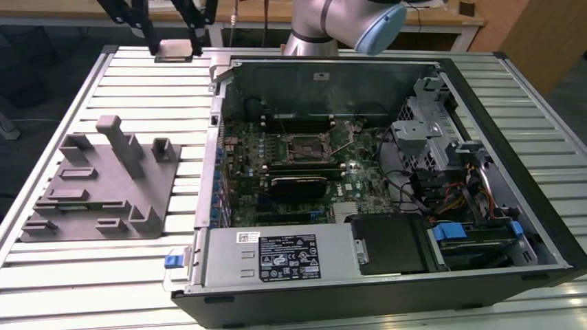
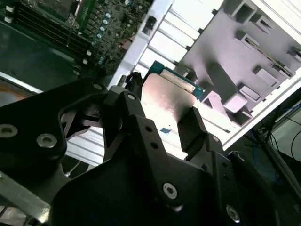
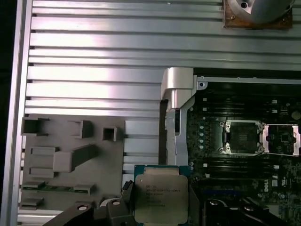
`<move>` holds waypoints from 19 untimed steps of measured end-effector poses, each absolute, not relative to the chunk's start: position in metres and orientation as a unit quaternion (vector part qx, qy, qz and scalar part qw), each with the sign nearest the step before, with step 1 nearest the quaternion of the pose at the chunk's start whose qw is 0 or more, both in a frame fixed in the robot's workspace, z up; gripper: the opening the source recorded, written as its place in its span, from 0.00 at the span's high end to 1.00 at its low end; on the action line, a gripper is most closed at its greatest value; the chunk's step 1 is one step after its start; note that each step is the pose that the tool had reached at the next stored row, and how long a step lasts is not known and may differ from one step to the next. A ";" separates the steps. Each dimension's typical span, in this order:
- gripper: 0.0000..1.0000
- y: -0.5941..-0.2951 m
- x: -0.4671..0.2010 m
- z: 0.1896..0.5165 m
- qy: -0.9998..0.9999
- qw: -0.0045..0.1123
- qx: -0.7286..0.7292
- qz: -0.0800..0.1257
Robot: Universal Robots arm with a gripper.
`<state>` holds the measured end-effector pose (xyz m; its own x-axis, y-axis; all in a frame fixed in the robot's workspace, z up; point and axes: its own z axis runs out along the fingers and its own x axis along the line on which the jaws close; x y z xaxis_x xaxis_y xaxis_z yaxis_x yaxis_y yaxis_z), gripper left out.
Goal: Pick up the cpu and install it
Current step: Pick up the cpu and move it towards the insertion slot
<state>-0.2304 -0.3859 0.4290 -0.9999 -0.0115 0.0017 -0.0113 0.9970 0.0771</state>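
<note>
The cpu (image 1: 174, 49), a small flat silver square, hangs high over the slatted table at the exterior view's far left, beyond the case. My gripper (image 1: 174, 45) is shut on it, one black finger on each side. In the first wrist view the cpu (image 3: 161, 195) shows its pale metal top with a green rim, and the gripper (image 3: 161, 203) clamps its two edges. In the second wrist view the cpu (image 2: 167, 96) is seen edge-on between the fingers (image 2: 193, 123). The motherboard's open socket (image 1: 303, 144) (image 3: 242, 137) lies inside the case, apart from the chip.
The open computer case (image 1: 213, 148) lies on its side on the slatted metal table (image 1: 137, 82). A grey plastic fixture block with upright posts (image 1: 101, 185) (image 3: 70, 160) sits at the exterior view's left. The socket's load plate (image 3: 281, 140) is flipped open. Drive cages and cables (image 1: 440, 151) fill the case's right.
</note>
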 end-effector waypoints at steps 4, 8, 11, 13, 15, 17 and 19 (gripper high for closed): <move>0.45 -0.386 -0.212 0.422 -0.999 0.002 0.006 -0.039; 0.45 -0.385 -0.195 0.416 -0.999 0.003 0.006 -0.037; 0.45 -0.385 -0.184 0.412 -0.999 0.003 0.006 -0.036; 0.45 -0.385 -0.179 0.409 -0.999 0.003 0.006 -0.035; 0.45 -0.384 -0.174 0.407 -0.999 0.003 0.006 -0.035; 0.45 -0.384 -0.170 0.405 -0.999 0.003 0.006 -0.034; 0.45 -0.384 -0.167 0.404 -0.999 0.003 0.006 -0.033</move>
<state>-0.1668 -0.3840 0.4040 -0.9999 -0.0114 0.0059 -0.0110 0.9977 0.0667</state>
